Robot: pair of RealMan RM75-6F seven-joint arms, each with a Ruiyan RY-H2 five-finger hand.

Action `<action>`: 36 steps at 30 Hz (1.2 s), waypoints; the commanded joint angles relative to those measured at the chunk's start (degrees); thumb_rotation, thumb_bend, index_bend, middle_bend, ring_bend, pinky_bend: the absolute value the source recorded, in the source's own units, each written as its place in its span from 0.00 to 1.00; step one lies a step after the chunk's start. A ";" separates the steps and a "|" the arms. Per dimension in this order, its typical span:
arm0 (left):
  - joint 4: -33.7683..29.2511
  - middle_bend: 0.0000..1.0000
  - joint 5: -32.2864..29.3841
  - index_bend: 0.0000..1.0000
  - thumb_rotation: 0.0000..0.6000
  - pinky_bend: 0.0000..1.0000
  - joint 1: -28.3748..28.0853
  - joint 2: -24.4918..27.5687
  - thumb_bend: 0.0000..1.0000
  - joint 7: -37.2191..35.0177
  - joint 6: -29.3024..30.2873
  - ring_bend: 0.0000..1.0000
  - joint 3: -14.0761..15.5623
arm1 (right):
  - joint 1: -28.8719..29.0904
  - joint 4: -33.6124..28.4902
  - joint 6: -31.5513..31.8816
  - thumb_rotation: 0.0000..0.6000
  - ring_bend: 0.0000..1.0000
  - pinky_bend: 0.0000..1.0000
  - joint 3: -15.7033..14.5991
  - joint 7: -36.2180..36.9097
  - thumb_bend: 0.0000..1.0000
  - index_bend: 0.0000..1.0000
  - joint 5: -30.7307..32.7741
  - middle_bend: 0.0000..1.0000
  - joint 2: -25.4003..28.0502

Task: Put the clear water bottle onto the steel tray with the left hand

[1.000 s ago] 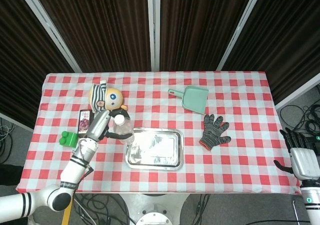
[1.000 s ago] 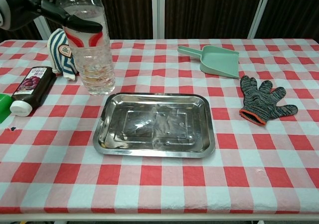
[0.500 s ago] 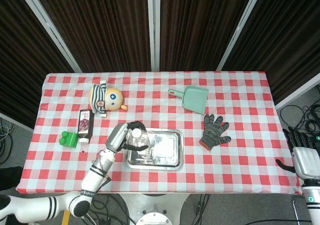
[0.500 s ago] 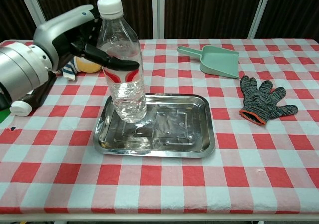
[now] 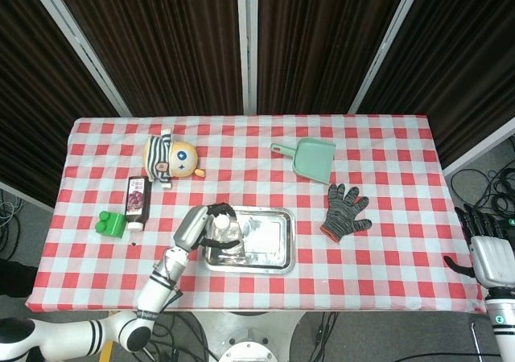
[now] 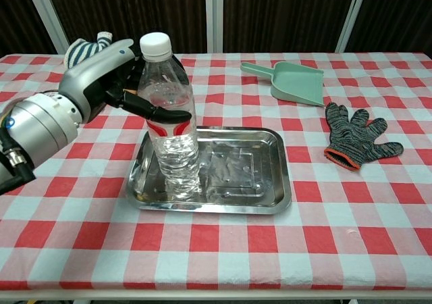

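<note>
The clear water bottle (image 6: 172,125) with a white cap and red label stands upright on the left part of the steel tray (image 6: 236,172). My left hand (image 6: 111,81) wraps around its upper body from the left, fingers curled on the label. From the head camera, the bottle (image 5: 223,227) sits inside the left part of the tray (image 5: 265,245), with the left hand (image 5: 193,227) beside it. My right hand (image 5: 488,249) hangs off the table's right edge, holding nothing, fingers apart.
A striped doll (image 5: 170,158), a dark juice bottle (image 5: 137,201) and a green block (image 5: 109,223) lie left of the tray. A green dustpan (image 6: 287,82) and a grey glove (image 6: 354,140) lie to the right.
The left hand carried the bottle from left of the tray over its left part and lowered it. The bottle now stands on the tray floor. The right hand stayed still.
</note>
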 commanded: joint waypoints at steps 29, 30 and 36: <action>-25.95 0.29 -4.54 0.21 1.00 0.23 -0.37 19.39 0.00 10.58 0.96 0.20 -11.21 | -0.22 -0.69 0.76 1.00 0.00 0.00 -0.02 0.90 0.12 0.00 -0.55 0.00 0.56; -26.71 0.29 -5.59 0.21 1.00 0.23 -0.32 20.65 0.00 11.70 1.49 0.20 -12.35 | -0.24 -0.78 0.85 1.00 0.00 0.00 -0.08 0.89 0.12 0.00 -0.68 0.00 0.59; -20.74 0.29 -6.32 0.22 1.00 0.24 2.41 25.71 0.07 18.15 6.80 0.20 -13.14 | -0.43 -1.09 1.62 1.00 0.00 0.00 -0.22 0.65 0.12 0.00 -1.20 0.00 0.68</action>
